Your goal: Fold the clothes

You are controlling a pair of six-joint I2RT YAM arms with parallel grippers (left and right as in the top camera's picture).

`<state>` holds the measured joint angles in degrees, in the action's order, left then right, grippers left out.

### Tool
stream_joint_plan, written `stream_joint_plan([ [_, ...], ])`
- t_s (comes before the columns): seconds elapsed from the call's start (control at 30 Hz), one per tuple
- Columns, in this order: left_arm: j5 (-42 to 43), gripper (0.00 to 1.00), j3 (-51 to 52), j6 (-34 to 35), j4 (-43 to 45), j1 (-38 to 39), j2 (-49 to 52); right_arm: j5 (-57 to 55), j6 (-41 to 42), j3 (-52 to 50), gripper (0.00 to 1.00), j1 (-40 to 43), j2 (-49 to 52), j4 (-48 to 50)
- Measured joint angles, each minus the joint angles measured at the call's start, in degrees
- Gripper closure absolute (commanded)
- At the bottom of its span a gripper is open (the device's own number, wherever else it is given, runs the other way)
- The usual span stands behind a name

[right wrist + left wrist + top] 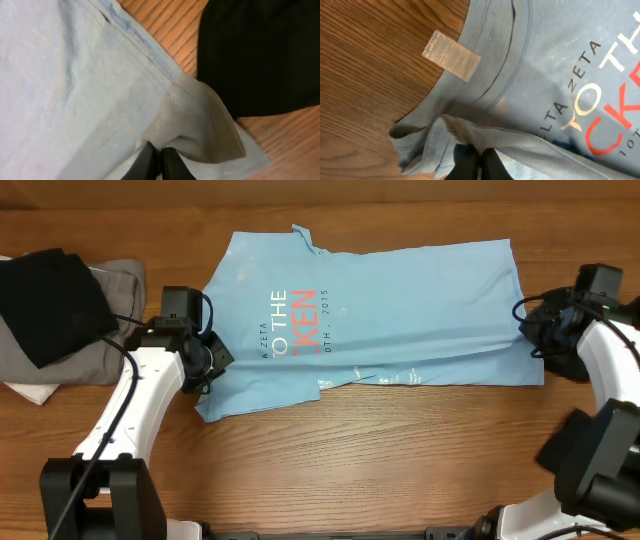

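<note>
The light sky-blue T-shirt (400, 310) lies spread sideways across the wooden table, its red and white lettering facing up, with its near side folded over. My left gripper (215, 360) is shut on a fold of the shirt near the collar at its left end (479, 155). The collar and its white tag (451, 55) show in the left wrist view. My right gripper (532, 330) is shut on the hem at the shirt's right end (159, 157), and the pinched cloth peaks up (200, 130).
A pile of other clothes lies at the far left: a black garment (50, 295) on a grey one (110, 330) over something white (30, 390). A black cloth on the table fills the upper right of the right wrist view.
</note>
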<state>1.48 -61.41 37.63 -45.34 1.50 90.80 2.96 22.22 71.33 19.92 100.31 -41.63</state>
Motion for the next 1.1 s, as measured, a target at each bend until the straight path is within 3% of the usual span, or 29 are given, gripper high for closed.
stream_joint_plan([
  [0.5,2.99,0.95,0.28,0.22,15.54,-0.04,4.98,-0.22,0.02,-0.09,0.9,-1.92,3.37,2.62],
  [0.87,0.63,0.94,0.28,2.73,16.15,-0.04,5.01,-0.22,0.02,-0.09,0.89,-1.92,3.37,3.1],
  [0.93,0.24,0.94,0.28,3.72,16.55,-0.04,5.01,-0.24,0.02,-0.09,0.84,-1.92,3.37,3.08],
  [1.1,-0.31,0.92,0.28,4.7,16.7,-0.04,5.01,-0.26,0.31,-0.11,0.42,-1.92,3.37,3.72],
])
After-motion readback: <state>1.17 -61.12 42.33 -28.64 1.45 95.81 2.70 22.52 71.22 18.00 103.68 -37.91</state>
